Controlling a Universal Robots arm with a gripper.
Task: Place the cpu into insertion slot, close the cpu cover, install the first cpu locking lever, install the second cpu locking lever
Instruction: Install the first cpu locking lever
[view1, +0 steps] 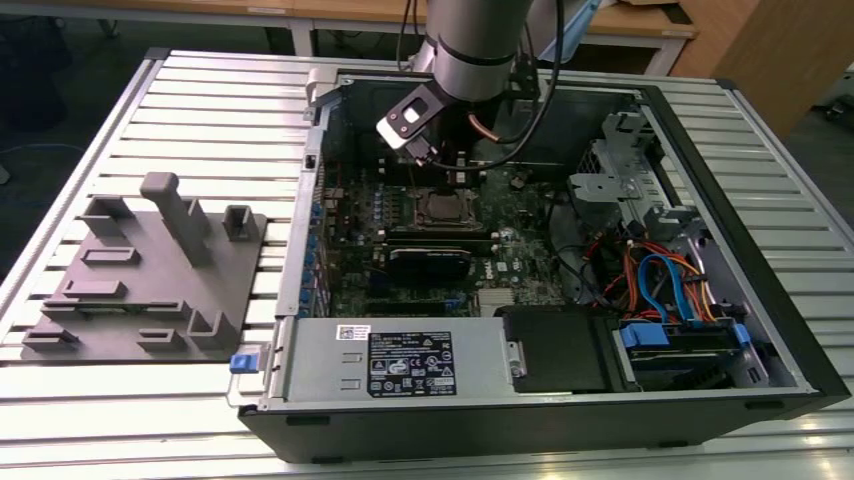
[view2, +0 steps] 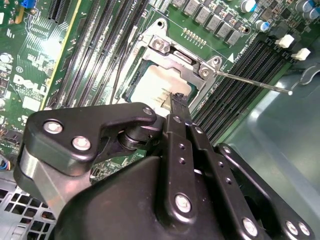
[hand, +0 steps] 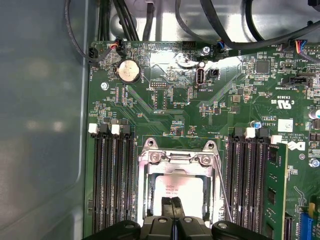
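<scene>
The cpu (hand: 177, 189) lies flat in the insertion slot (view1: 441, 208), its pale metal top showing through the window of the cpu cover (hand: 145, 180). The silver cover (view2: 180, 56) appears to lie down around the chip. My gripper (hand: 173, 202) is shut, with nothing between its black fingers. Their joined tip (view2: 176, 97) rests on or just above the chip's edge (view2: 152, 85). A thin locking lever (view2: 255, 84) sticks out from one corner of the socket toward the case wall. In the exterior view the gripper (view1: 451, 175) hangs over the socket inside the open computer case.
Black memory slots (hand: 112, 185) flank the socket, and a green memory card (hand: 275, 192) stands on one side. The case's grey wall (hand: 45, 125) and black cables (hand: 225, 30) are close by. A grey fixture plate (view1: 147, 285) lies at the exterior view's left.
</scene>
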